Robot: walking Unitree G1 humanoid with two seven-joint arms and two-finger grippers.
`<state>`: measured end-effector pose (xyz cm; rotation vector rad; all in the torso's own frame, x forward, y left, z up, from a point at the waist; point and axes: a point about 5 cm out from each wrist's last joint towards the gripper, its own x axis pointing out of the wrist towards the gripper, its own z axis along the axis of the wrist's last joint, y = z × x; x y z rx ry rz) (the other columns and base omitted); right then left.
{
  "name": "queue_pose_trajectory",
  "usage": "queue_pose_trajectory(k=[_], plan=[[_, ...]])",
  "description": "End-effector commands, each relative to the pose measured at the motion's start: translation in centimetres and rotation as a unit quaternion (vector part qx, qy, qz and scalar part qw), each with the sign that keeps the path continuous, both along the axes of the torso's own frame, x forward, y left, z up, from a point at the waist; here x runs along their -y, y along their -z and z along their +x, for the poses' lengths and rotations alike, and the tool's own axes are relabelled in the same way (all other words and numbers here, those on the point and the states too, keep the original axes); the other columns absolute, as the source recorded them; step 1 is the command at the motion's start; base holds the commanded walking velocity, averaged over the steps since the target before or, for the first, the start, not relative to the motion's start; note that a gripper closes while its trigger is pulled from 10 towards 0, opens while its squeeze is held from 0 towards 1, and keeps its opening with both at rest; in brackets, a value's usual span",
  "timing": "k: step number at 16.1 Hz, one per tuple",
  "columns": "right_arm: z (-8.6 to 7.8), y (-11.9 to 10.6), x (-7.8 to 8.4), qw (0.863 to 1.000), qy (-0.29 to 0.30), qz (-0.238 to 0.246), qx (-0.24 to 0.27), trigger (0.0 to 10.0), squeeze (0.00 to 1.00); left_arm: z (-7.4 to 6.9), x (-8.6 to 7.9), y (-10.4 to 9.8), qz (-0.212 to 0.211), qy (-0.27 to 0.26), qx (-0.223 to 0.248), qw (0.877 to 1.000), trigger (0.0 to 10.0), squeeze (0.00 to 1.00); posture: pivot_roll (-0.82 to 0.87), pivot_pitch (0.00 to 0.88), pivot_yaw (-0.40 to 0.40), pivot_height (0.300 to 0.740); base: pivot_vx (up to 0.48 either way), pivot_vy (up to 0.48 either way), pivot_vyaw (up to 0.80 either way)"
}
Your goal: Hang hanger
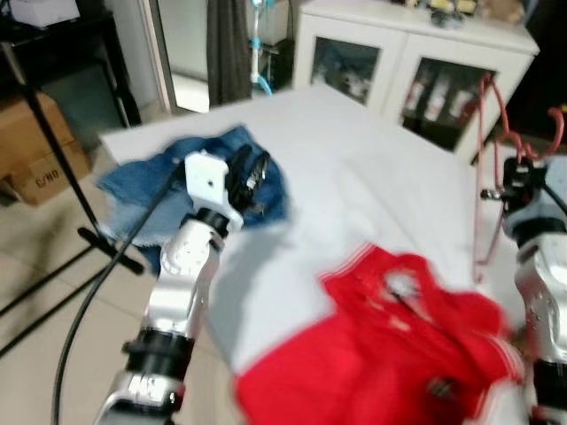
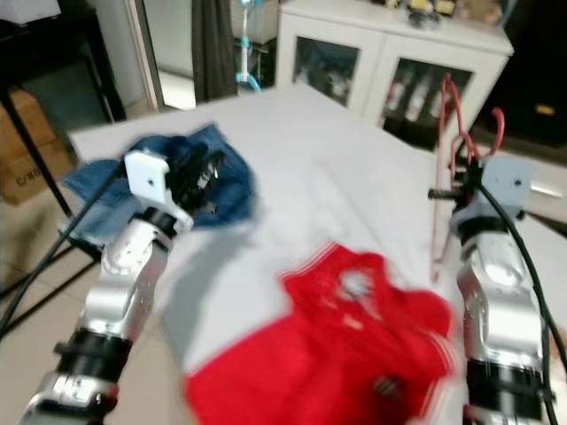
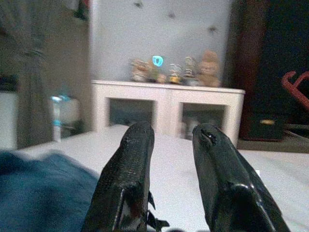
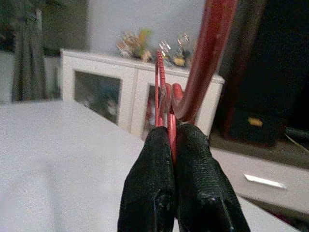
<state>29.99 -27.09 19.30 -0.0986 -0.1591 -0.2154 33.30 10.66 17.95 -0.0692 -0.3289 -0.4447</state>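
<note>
jeans [image 1: 190, 186] on table [image 1: 354, 186] left, shirt [image 1: 390, 354] front, cabinet [image 1: 399, 62] behind

Both eye views look forward and down from the head at the white-topped table [image 1: 372, 177], sharing it and the white glass-door cabinet [image 2: 390, 62] at upper right. Each wrist view looks low across the table, close along its own black fingers [image 3: 128, 179], toward that same cabinet.
</note>
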Motion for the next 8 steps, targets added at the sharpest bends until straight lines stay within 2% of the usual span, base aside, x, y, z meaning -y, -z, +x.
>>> queue_pose_trajectory(k=[1,8], plan=[[-0.19,-0.88,0.29,1.0,0.007,-0.009,0.019,10.0,0.0,-0.1,0.7,-0.49,0.012,0.018,0.011,1.0,10.0,0.0,0.01,0.056,-0.023,0.74,0.0,0.0,0.0],[-0.17,-0.8,0.08,1.0,0.0,0.005,0.021,10.0,0.0,-0.09,0.66,-0.47,0.014,0.019,0.011,1.0,10.0,0.0,0.01,0.054,-0.02,0.74,0.0,0.0,0.0]])
